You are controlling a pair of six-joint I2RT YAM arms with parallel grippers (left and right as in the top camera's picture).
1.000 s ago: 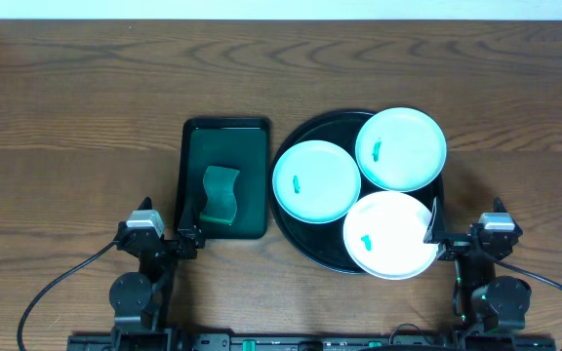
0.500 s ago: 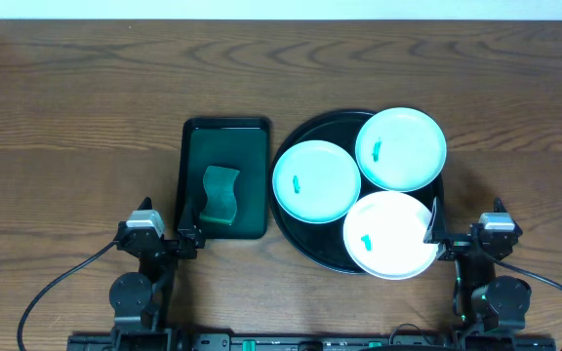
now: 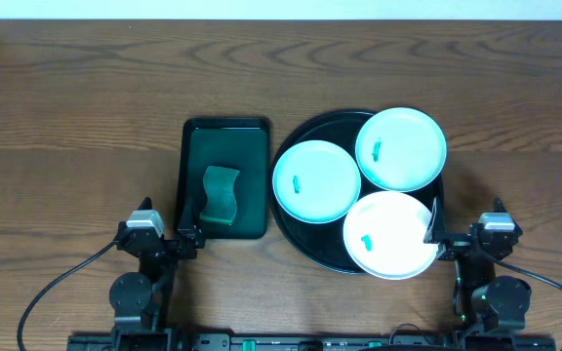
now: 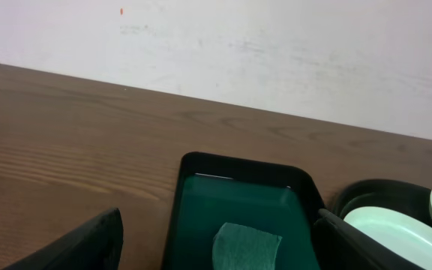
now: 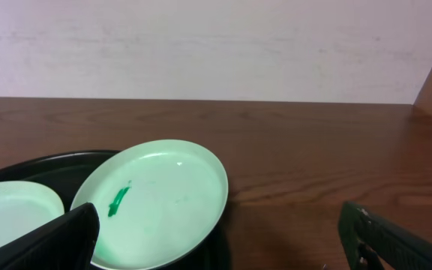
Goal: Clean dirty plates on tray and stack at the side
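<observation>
Three pale-mint plates lie on the round black tray (image 3: 296, 237): one at the left (image 3: 316, 181), one at the back right (image 3: 401, 148) and one at the front (image 3: 389, 235). Each carries a small green smear. My left gripper (image 3: 159, 237) rests open at the near table edge, in front of the green rectangular tray. Open as well, my right gripper (image 3: 466, 234) sits by the front plate's right rim. In the right wrist view a smeared plate (image 5: 160, 199) lies ahead between the open fingers (image 5: 66, 236). The left wrist view shows a plate's edge (image 4: 396, 229) at the right.
A dark green rectangular tray (image 3: 247, 146) sits left of the black tray and holds a green sponge (image 3: 220, 195). The sponge (image 4: 246, 244) lies straight ahead of my left gripper (image 4: 220, 217). Bare wooden tabletop surrounds both trays. A pale wall stands behind the table.
</observation>
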